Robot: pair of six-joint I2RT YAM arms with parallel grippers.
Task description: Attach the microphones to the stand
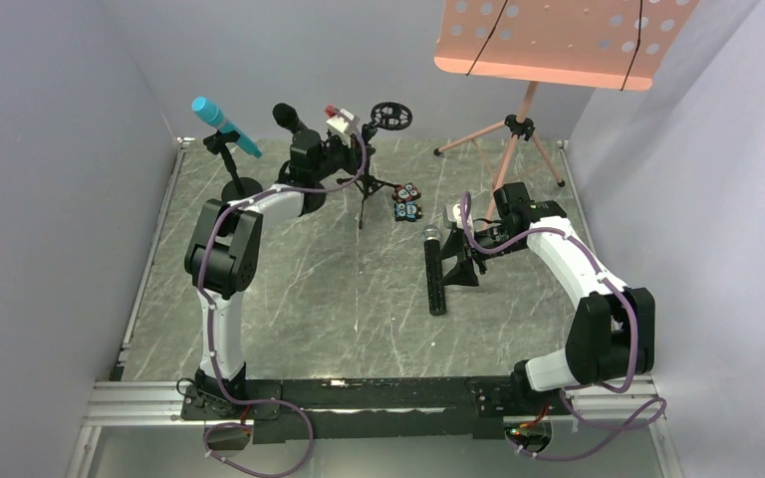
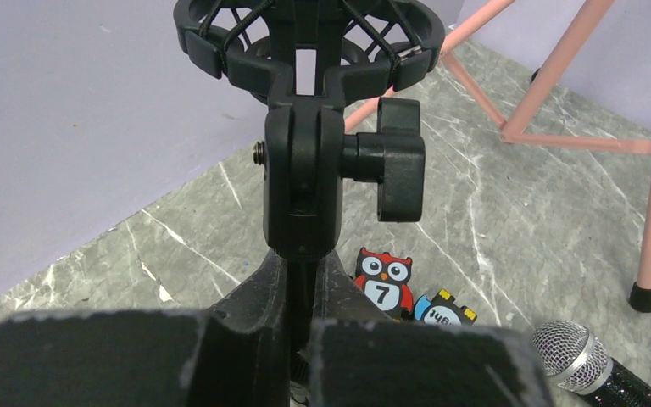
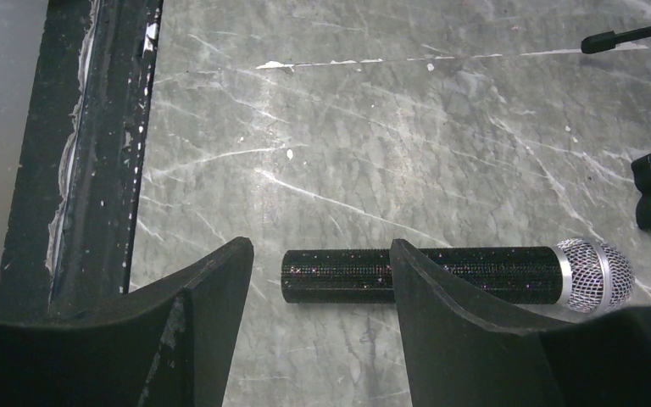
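We see the blue microphone (image 1: 221, 124) mounted and, we think, the black microphone (image 1: 286, 117) too, though that view is poor. The silver-headed microphone (image 3: 475, 273) lies on the table (image 3: 390, 127) under the right gripper (image 3: 318, 254), fingers spread. The left gripper (image 2: 303, 292) is clamped on the empty stand (image 2: 301, 170).

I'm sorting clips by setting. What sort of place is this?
Probably a lab robot cell: plain grey walls enclose a marble-look table; arms bolted to its edge; left gripper on a mic stand.

I'm holding the left arm stretched forward, left hand (image 2: 301, 343) pinched closed; right hand (image 3: 320, 251) is hanging low, partly open.
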